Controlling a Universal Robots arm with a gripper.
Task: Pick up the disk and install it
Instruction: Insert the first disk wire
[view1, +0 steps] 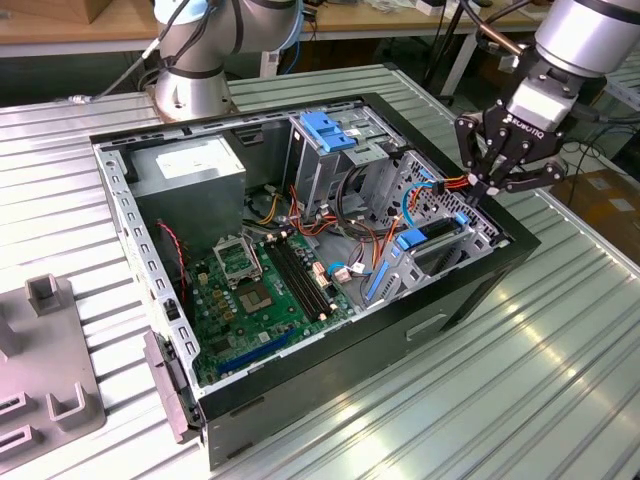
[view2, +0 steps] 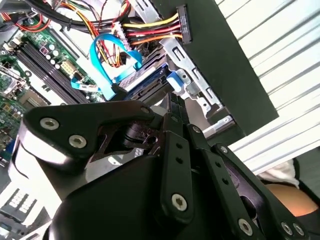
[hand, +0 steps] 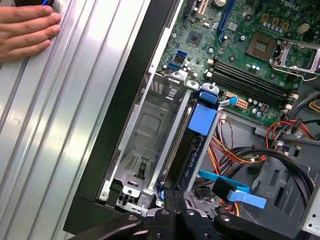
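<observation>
Disk = flat grey-metal hard drive with bright blue plastic side rails (hand: 183, 145). It is seen standing on edge in a slot of the grey sheet-metal drive cage (hand: 142, 125) inside the open black computer case (view1: 470, 290), directly under the jaw tips.

Jaws are clenched, with the tips drawn together and set against the disk's near end. Whether a sliver of rail is pinched between them cannot be told.

Handling, as judged:
- Dense and rigid, no flex.
- Metal faces slick and electronics shock-sensitive, so knocks are to be avoided.
- Best taken across the blue rails or thin edges, not by the label face or connector end.

The loose blue flat cable (view2: 107, 65) and the red-yellow wire bundle (view2: 150, 25) lie just to one side of the jaws, so a snag risk is noted.

Pose: the silver-grey arm (view1: 590, 30) is held over the case wall, with the jaws pointed steeply down into the cage.

A person's hand (hand: 25, 30) is laid flat on the ribbed metal worktop (view1: 560, 380), well apart from the jaws, beyond the case wall.
</observation>
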